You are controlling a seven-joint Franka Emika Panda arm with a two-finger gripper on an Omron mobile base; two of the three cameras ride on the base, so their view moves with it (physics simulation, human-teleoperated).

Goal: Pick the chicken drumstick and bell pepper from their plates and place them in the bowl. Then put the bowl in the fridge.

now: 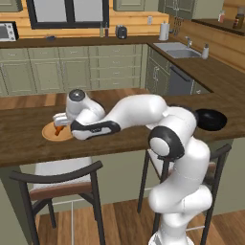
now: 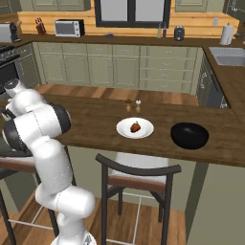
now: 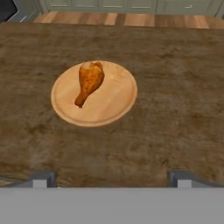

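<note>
A glossy orange-brown chicken drumstick (image 3: 89, 81) lies on the tan wooden plate (image 3: 109, 105), plump end away from me. My gripper (image 3: 111, 180) hovers open above the counter just short of that plate, with nothing between its fingertips (image 3: 40, 179). From the left base view the gripper (image 1: 61, 123) hangs over the wooden plate (image 1: 48, 133) and the drumstick (image 1: 59, 129). The dark red bell pepper (image 2: 136, 127) rests on the white plate (image 2: 125, 130) mid-counter. To its right stands the black bowl (image 2: 189, 135), also at the counter's right end (image 1: 210, 119). The fridge is out of view.
Two small shakers (image 2: 133, 102) stand on the counter behind the white plate. Dark stools (image 1: 57, 179) (image 2: 139, 174) are tucked under the counter's near edge. A sink (image 1: 178, 50) and green cabinets lie beyond.
</note>
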